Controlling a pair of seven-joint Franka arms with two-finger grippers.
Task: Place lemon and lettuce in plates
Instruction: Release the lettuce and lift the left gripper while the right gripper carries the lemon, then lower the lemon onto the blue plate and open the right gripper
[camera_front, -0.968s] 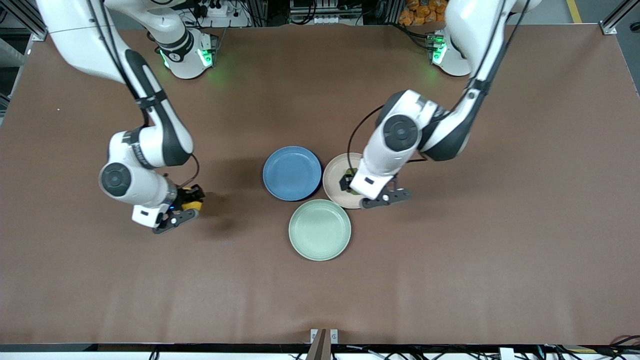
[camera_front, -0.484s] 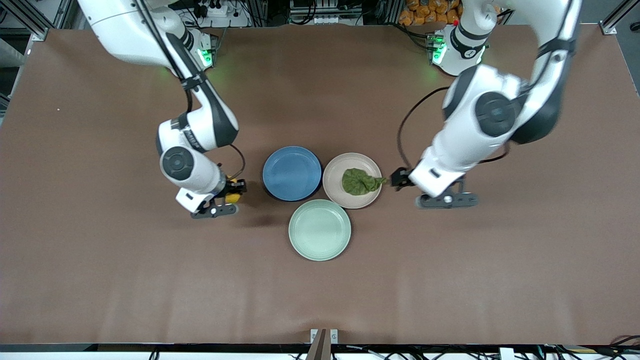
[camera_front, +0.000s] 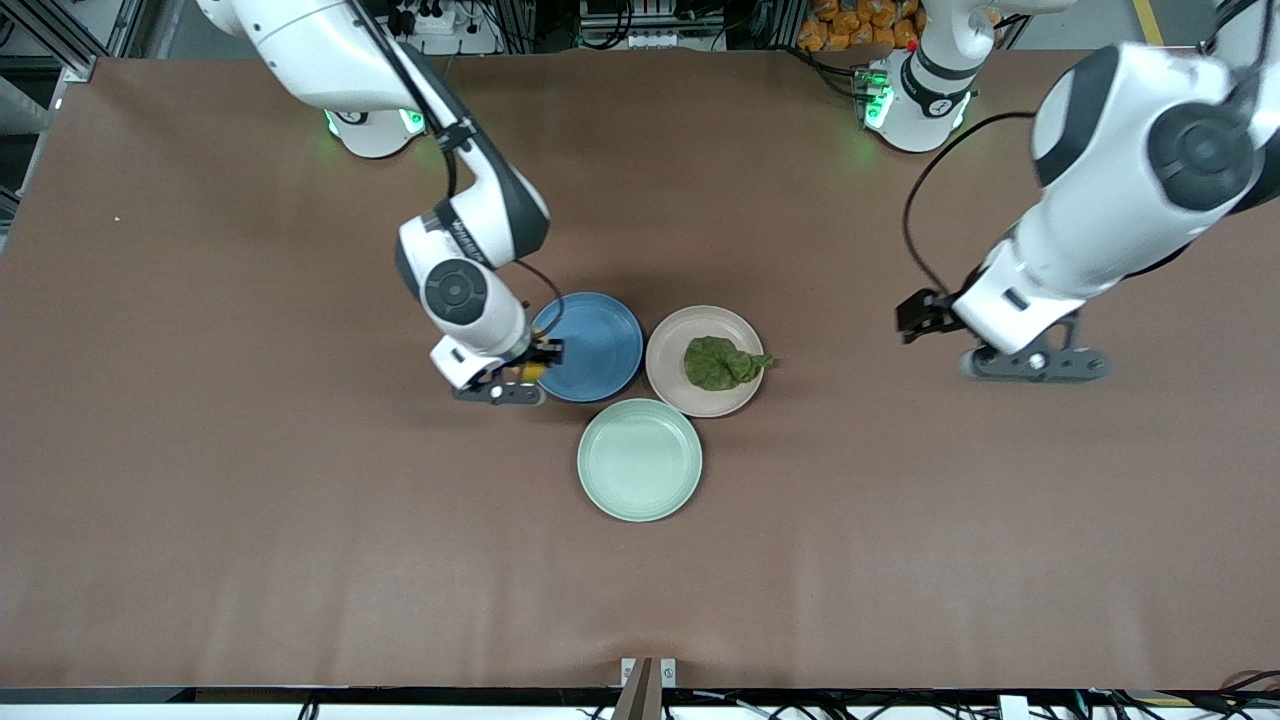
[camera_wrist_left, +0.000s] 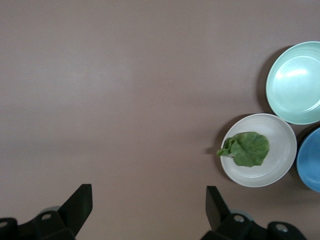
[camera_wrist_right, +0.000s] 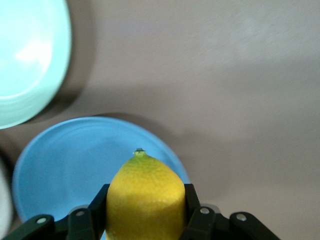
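My right gripper (camera_front: 528, 368) is shut on the yellow lemon (camera_front: 531, 371) and holds it over the blue plate's (camera_front: 600, 330) rim, at the right arm's end. In the right wrist view the lemon (camera_wrist_right: 145, 195) sits between the fingers (camera_wrist_right: 192, 210) above the blue plate (camera_wrist_right: 60, 165). The dark green lettuce (camera_front: 720, 363) lies on the beige-pink plate (camera_front: 668, 350), its stem tip over the rim. My left gripper (camera_front: 918, 315) is open and empty, over bare table toward the left arm's end. The left wrist view shows the lettuce (camera_wrist_left: 246, 148) on the beige-pink plate (camera_wrist_left: 280, 160).
A pale mint-green plate (camera_front: 640, 460) stands empty, nearer the front camera than the other two and touching them. It shows in the left wrist view (camera_wrist_left: 295, 82) and the right wrist view (camera_wrist_right: 25, 60). Brown table surface (camera_front: 300, 550) spreads all around.
My left gripper let go of the lettuce on the beige-pink plate and drew away toward the left arm's end. My right gripper carried the lemon across to the blue plate's rim.
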